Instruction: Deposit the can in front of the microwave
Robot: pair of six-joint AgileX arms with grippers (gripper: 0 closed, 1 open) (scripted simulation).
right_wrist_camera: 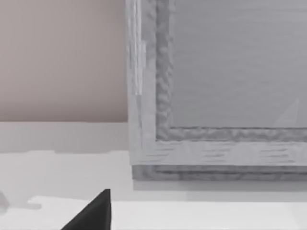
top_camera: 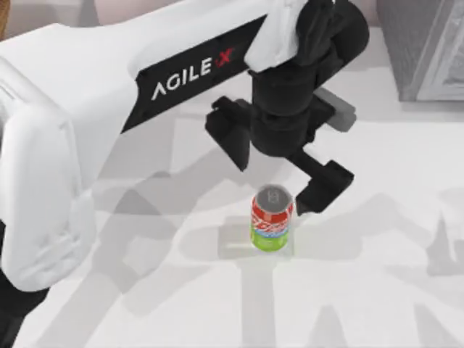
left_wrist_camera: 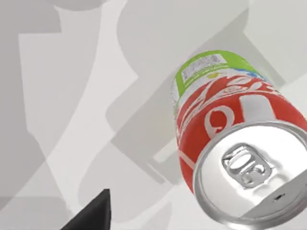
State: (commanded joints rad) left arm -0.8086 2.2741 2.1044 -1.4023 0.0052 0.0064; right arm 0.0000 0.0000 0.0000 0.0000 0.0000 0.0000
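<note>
1. At the top view's left edge, my left arm (top_camera: 80, 109) enters as a large white link marked with the AgileX lettering and runs across toward the table's middle.
2. Its black wrist ends in my left gripper (top_camera: 272, 177), which hangs above the table (top_camera: 377, 290) just behind the can (top_camera: 272, 221).
3. I read the fingers as spread wide and holding nothing: one finger (top_camera: 228, 138) stands to the can's left and well behind it, the other finger (top_camera: 322, 190) reaches down just beside the can's right shoulder. Whether that right finger touches the can I cannot tell.
4. Near the table's middle the can stands upright on the pale surface, red half above, lime-green half below, silver top and pull tab facing up.
5. From the left wrist camera the can (left_wrist_camera: 235, 143) is seen from above and close by, silver lid and tab nearest the lens, with one dark fingertip (left_wrist_camera: 93, 213) well apart from it.
6. At the top view's upper right corner sits a speckled-grey box with a light framed panel (top_camera: 428, 47), well apart from the can.
7. From the right wrist camera that framed panel (right_wrist_camera: 216, 86) is close ahead, and a dark fingertip (right_wrist_camera: 93, 213) of my right gripper shows; how far that gripper is spread I cannot tell.
</note>
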